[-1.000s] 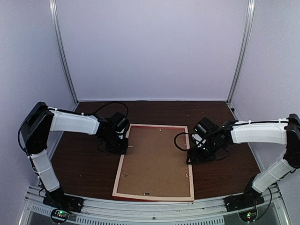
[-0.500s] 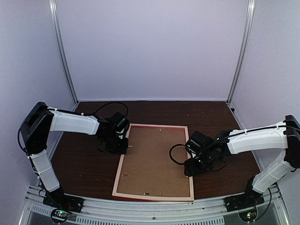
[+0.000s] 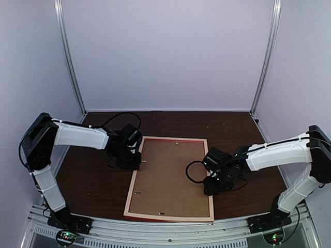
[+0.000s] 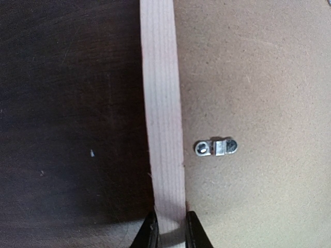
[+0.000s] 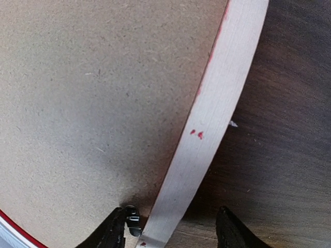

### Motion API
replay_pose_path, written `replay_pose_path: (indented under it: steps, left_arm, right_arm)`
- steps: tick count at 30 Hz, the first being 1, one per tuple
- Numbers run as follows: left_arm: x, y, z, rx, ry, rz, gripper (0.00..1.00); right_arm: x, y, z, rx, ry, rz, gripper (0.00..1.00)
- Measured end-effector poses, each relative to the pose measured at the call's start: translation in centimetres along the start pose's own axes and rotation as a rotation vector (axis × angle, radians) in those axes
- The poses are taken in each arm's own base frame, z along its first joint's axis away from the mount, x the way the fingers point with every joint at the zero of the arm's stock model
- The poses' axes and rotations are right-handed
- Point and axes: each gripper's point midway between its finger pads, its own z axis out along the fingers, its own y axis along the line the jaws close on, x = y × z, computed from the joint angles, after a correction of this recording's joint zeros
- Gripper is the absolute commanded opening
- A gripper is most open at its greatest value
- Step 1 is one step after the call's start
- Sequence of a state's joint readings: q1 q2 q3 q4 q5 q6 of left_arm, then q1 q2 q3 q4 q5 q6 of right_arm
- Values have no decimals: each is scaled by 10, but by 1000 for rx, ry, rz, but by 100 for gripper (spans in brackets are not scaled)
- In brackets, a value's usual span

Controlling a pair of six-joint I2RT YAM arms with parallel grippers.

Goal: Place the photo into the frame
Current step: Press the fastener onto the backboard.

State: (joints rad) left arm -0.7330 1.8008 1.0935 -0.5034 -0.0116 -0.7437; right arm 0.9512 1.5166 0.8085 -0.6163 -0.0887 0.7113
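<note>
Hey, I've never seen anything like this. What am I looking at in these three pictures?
A left arm and a right arm, both robots, are bolted to a dark table. The wide picture looks down from above. The two close-ups come from cameras on the wrists. A picture frame lies face down, showing its brown backing board and a small metal clip. The left hand pinches the frame's left rail. The right hand is open, its fingers either side of the right rail. No photo is visible.
</note>
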Motion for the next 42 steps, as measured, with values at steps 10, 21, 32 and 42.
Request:
replay_pose_path:
  steps: [10, 21, 32, 42]
  left_arm:
    - [0, 0, 0, 2, -3, 0, 14]
    - [0, 0, 0, 6, -9, 0, 14]
    - [0, 1, 0, 5, -12, 0, 14]
    - [0, 1, 0, 5, -13, 0, 14]
  right_arm:
    - [-4, 5, 1, -11, -11, -21, 39]
    - [-3, 8, 1, -28, -6, -112, 31]
    - [-1, 11, 1, -94, 33, -155, 51]
    - [-12, -3, 0, -163, 35, -33, 49]
